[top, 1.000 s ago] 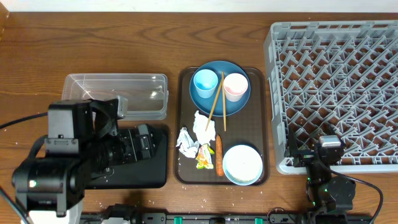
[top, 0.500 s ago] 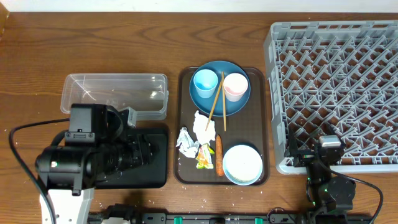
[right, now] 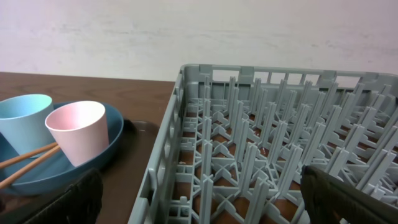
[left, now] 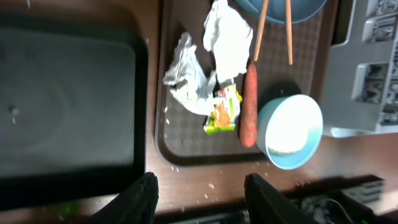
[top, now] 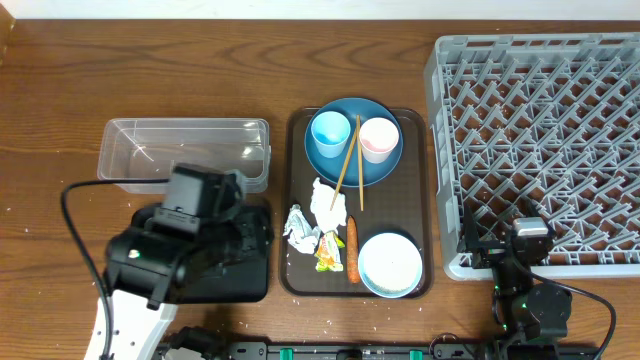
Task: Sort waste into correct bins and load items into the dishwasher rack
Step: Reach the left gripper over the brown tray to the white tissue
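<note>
left arm (top: 165,265) swings right across the shallow black rectangular tray (left: 68,106), closer to the brown textured serving tray (top: 297,160); left gripper (left: 200,180) narrows its jaws from wide to partly open.

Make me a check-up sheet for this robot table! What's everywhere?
Surface: brown wooden table, white rice grains scattered on it.
Job's things: round blue plate carrying light-blue cup, pale pink cup and two wooden chopsticks; pale blue bowl, crumpled white paper scraps, yellow-green wrapper, orange carrot, all on brown serving tray; clear plastic tub, black tray, grey pegged dishwasher rack alongside.
Clutter: nothing seen.
Grippers: left gripper open near black tray, right gripper open beside rack, both empty.
Cables: black cables at both arms.
Surroundings: pale wall.
</note>
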Robot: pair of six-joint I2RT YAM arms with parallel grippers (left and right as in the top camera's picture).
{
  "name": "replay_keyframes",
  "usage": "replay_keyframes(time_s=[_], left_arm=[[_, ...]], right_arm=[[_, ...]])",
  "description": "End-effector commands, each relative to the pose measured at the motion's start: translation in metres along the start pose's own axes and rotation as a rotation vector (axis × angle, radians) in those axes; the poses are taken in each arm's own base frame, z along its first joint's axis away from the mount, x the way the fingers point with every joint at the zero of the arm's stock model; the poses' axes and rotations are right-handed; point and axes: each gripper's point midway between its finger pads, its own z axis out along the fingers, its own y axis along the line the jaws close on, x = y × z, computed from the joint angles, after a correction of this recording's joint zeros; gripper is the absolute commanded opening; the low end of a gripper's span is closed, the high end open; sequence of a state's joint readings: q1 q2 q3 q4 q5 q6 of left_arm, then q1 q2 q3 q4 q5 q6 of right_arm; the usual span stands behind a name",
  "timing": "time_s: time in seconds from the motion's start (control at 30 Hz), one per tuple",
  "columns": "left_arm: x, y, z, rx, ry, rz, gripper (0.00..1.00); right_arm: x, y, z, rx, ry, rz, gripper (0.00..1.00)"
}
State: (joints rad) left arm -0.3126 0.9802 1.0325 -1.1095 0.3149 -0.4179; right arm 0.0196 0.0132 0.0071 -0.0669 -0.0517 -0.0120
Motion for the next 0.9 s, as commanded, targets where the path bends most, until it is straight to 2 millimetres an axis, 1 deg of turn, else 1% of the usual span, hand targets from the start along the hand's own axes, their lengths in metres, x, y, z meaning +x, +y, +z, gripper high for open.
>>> replay_keyframes(time_s=[0.0,0.1,0.2,0.3,0.4,0.57,0.87], left_arm=[[-0.003,0.005,0.01,-0.097,-0.035,-0.014,0.48],[-0.005,-0.003,0.02,-0.122,-0.045,0.02,0.48],[-0.008,-0.007,0.032,-0.173,-0.05,0.054,0.5],[-0.008,-0.012,0.049,-0.199,-0.02,0.079,0.55],[-0.009,-0.016,0.067,-0.217,0.011,0.093,0.56],[-0.008,-0.01,0.095,-0.271,0.077,0.088,0.59],[-0.007,-0.002,0.137,-0.331,0.15,0.083,0.6]], right_arm=[[0.002,-0.001,0.0,0.003,0.005,-0.004,0.99],[0.002,-0.001,0.0,0.003,0.005,-0.004,0.99],[0.002,-0.001,0.0,0.003,0.005,-0.004,0.99],[0.002,-0.001,0.0,0.003,0.005,-0.004,0.99],[0.002,-0.001,0.0,0.003,0.005,-0.004,0.99],[0.002,-0.001,0.0,0.003,0.005,-0.004,0.99],[0.002,-0.001,0.0,0.003,0.005,-0.004,0.99]])
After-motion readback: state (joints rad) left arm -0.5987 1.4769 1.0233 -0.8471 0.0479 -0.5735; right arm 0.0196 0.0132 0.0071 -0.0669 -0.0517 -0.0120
